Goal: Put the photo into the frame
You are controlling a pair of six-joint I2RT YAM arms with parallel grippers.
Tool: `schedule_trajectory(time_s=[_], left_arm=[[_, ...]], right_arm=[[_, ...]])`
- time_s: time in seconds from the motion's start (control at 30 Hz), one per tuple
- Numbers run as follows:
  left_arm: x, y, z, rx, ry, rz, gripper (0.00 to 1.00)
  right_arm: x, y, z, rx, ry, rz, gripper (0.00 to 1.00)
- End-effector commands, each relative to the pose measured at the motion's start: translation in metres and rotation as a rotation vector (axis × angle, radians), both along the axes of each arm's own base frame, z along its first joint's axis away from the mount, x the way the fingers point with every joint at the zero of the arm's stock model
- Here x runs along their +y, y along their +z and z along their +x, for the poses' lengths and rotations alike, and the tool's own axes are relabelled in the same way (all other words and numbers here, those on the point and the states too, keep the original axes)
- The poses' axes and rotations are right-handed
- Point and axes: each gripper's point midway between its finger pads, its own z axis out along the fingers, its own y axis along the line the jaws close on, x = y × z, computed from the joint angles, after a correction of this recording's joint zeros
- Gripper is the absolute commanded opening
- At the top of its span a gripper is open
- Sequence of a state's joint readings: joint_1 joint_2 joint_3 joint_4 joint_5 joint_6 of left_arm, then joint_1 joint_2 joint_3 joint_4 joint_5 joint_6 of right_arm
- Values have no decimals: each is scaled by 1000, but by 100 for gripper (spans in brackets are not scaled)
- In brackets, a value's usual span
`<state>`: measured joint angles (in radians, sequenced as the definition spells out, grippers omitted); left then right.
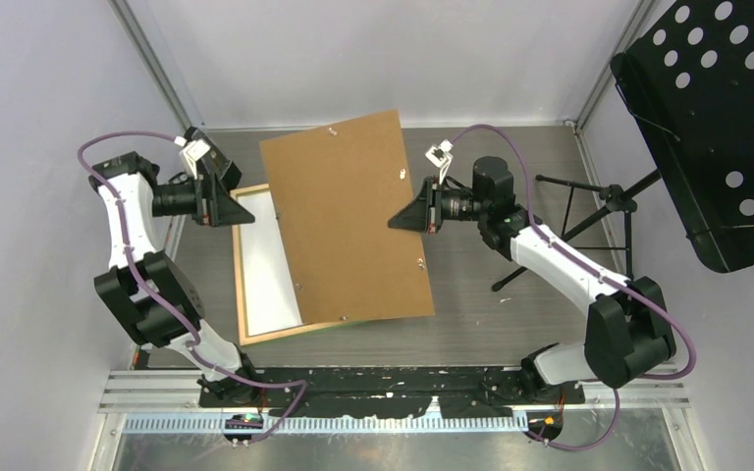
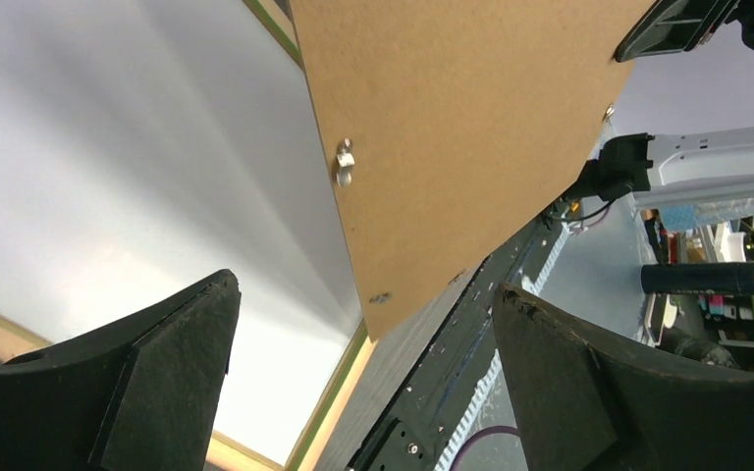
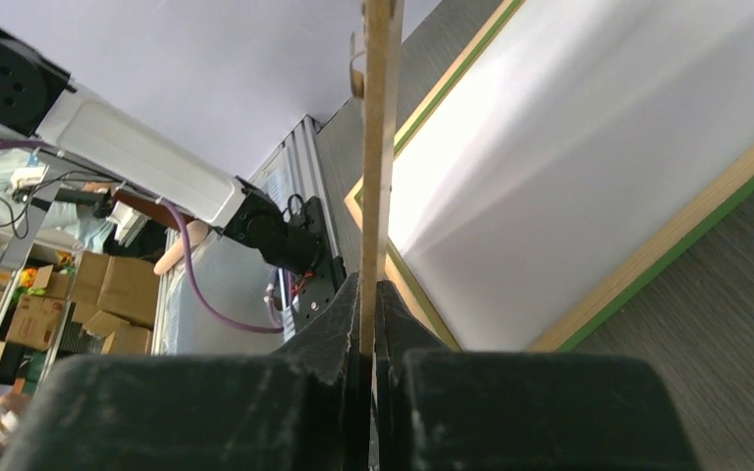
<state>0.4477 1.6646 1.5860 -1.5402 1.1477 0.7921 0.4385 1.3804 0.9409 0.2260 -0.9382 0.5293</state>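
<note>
Right gripper [image 1: 400, 220] clamped tight on right edge of the hardboard backing sheet [image 1: 344, 216], holding it tilted over the frame [image 1: 240, 265]. Left gripper [image 1: 234, 196] spread wide, nothing in it, at the frame's far-left corner. Frame lies back-up on the table [image 1: 511, 314], left of centre, half under the board. White sheet [image 1: 265, 265] in it is probably the photo face-down; the print isn't visible. Risk: with a one-edge pinch the board may pivot or slip, drag the sheet, or land askew on the frame rail.
</note>
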Motion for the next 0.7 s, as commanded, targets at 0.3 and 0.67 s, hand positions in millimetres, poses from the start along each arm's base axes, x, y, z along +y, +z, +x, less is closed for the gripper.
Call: schedule_trajectory(time_s=[0.3, 0.67], left_arm=[[14, 17, -23, -12, 172, 81, 97], [27, 14, -18, -32, 313, 181, 99]], right_arm=[[26, 49, 42, 2, -86, 103, 5], [60, 36, 63, 143, -71, 117, 6]])
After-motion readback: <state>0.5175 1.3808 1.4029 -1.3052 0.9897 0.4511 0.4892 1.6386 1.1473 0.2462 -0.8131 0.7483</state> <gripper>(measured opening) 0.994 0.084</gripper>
